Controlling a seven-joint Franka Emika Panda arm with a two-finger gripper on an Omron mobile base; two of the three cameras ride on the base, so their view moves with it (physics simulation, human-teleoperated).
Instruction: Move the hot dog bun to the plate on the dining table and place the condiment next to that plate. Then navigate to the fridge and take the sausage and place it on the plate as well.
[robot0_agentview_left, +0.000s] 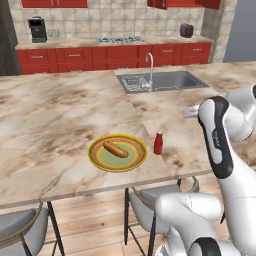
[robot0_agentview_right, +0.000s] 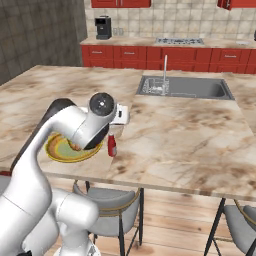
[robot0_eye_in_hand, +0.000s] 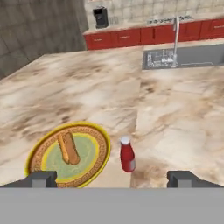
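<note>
The arm is bent above the worktop (robot0_agentview_left: 60, 115) edge, its fingers (robot0_eye_in_hand: 112, 178) spread wide and gripping nothing. Below them, the bun (robot0_eye_in_hand: 68, 148) is laid on the plate (robot0_eye_in_hand: 101, 151), the red bottle (robot0_eye_in_hand: 127, 154) stood upright just beside it.

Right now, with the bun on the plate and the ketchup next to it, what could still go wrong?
The condiment stands upright close beside the plate, with the open gripper near it, so a careless swing away could tip it. Plate and bottle sit near the dining table edge, so a knock might push them off. The hot dog bun lies loose on the plate and could roll when the sausage is added.
</note>
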